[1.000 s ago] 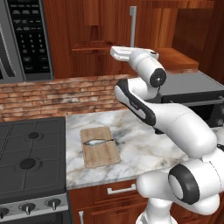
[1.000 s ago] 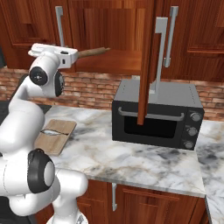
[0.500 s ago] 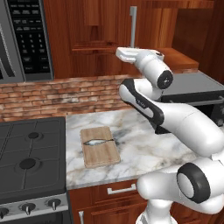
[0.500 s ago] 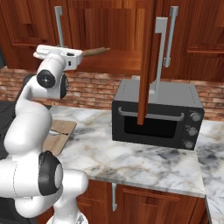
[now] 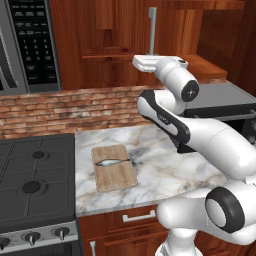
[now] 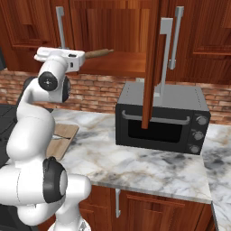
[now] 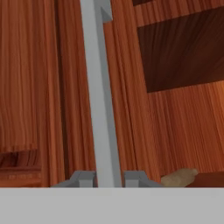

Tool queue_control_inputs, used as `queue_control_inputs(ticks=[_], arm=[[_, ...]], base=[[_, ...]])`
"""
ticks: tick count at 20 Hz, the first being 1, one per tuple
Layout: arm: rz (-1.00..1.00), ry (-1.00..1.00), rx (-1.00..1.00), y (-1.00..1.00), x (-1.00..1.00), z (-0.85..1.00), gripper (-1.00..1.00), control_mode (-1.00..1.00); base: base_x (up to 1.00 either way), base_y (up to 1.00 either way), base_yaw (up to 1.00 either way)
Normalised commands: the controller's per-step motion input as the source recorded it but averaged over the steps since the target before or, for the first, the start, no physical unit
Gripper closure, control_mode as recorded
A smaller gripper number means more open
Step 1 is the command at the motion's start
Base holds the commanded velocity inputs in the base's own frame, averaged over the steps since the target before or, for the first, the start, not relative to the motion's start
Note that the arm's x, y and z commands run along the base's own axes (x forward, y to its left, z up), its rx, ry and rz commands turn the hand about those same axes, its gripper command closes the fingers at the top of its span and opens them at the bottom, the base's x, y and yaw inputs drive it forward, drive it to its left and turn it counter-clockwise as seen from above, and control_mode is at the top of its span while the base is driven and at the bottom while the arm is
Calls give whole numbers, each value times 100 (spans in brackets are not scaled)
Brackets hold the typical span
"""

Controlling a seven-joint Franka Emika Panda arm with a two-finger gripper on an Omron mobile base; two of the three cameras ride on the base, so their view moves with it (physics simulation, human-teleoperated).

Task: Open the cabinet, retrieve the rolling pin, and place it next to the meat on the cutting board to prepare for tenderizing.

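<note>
Up at 12 o'clock, gripper [image 7: 109,177] clamps the cabinet [image 7: 39,87] door's silver handle [image 7: 101,96]; light-brown rolling pin [image 6: 97,53] inside.

A black toaster oven [image 6: 162,118] with a silver bar handle and three knobs down its right side is set on the marble counter [image 6: 149,167], against the brick backsplash [image 5: 65,107]. A black stove [image 5: 32,182] with round burners and front knobs is seen just left of the counter. A dark microwave [image 5: 27,42] with a keypad is mounted above the stove. Lower wood drawer fronts [image 5: 132,220] with short silver handles are noted under the counter edge.
</note>
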Motion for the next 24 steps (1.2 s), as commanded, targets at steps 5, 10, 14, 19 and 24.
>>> queue_control_inputs(ticks=[5, 10, 14, 19, 24], arm=[[0, -2, -4, 28, -25, 0, 100, -100], [0, -6, -1, 38, -51, 0, 100, -100], [1, -6, 0, 41, -55, 0, 100, -100], [2, -5, 0, 50, -60, -1, 100, -100], [2, -1, 0, 65, -65, -5, 100, -100]], base=[[0, 0, 0], [0, 0, 0], [0, 0, 0], [0, 0, 0], [0, 0, 0]])
